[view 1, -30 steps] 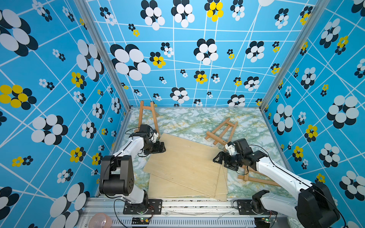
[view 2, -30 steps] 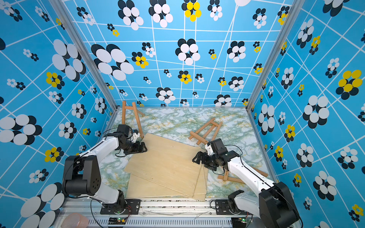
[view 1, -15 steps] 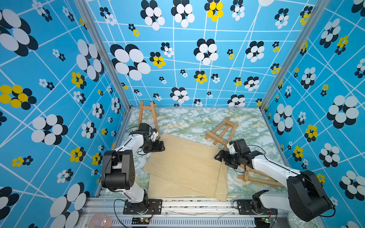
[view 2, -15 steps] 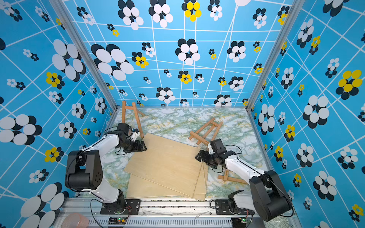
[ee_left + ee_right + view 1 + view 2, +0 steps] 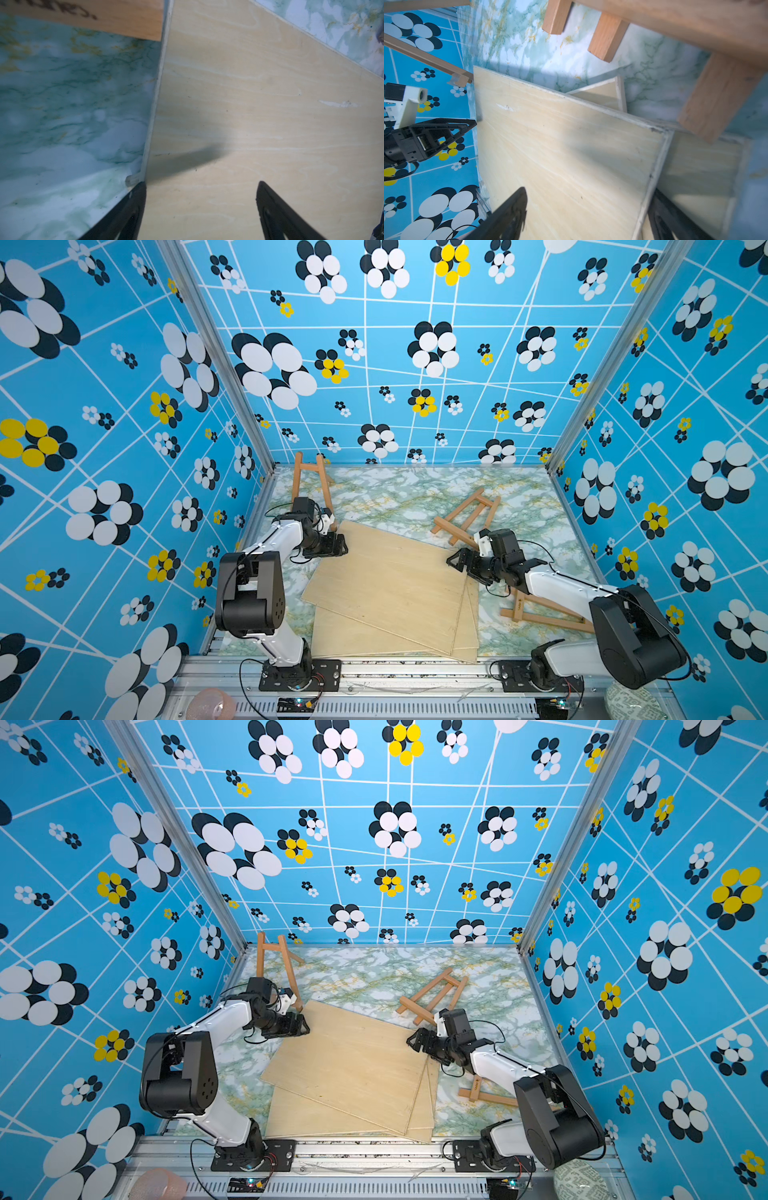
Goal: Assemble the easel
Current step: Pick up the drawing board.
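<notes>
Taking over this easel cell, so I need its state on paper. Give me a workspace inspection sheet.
Surface: green-veined marble-look tabletop, flat.
Job's things: three pale plywood boards stacked, fanned; brown wooden easel frame standing far left; second easel frame lying far right; third easel frame partly under the right arm.
Clutter: pink rounded object and green-patterned object beyond the front rail.
Claws: left claw and right claw open, empty, at opposite edges of the top board.
Cables: black cables looped along both arms.
Surroundings: blue flower-print walls.
</notes>
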